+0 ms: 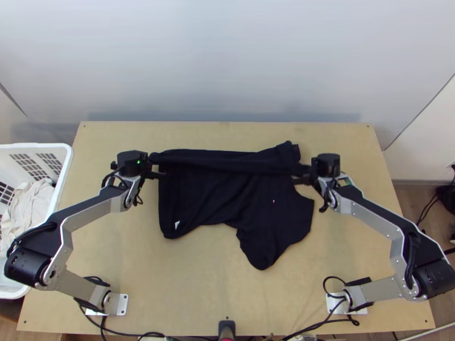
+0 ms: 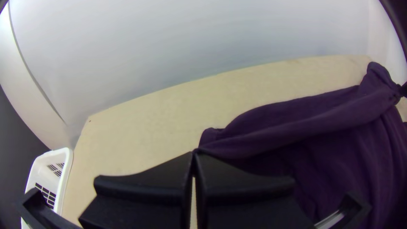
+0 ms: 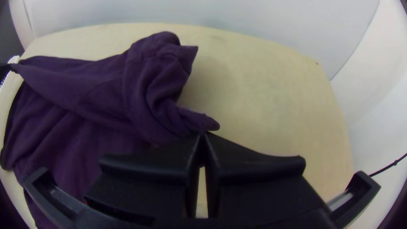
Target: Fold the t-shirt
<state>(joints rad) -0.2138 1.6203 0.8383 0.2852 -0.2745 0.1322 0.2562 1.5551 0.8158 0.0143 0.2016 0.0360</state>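
The dark t-shirt (image 1: 210, 196) lies on the table with its far part folded over in a long band; a sleeve end spreads toward the near edge. At the band's left end, my left gripper (image 1: 152, 165) is shut on the cloth. My right gripper (image 1: 304, 170) holds the band's right end. In the left wrist view, the closed tips of the left gripper (image 2: 195, 152) pinch a corner of the t-shirt (image 2: 296, 123). The right wrist view has the right gripper (image 3: 202, 135) shut on bunched cloth of the t-shirt (image 3: 106, 93).
A white laundry basket (image 1: 63, 170) with pale cloth (image 1: 28, 204) inside stands left of the table (image 1: 187, 284). Cables (image 1: 136, 334) run along the near edge. A pale wall rises behind the far edge.
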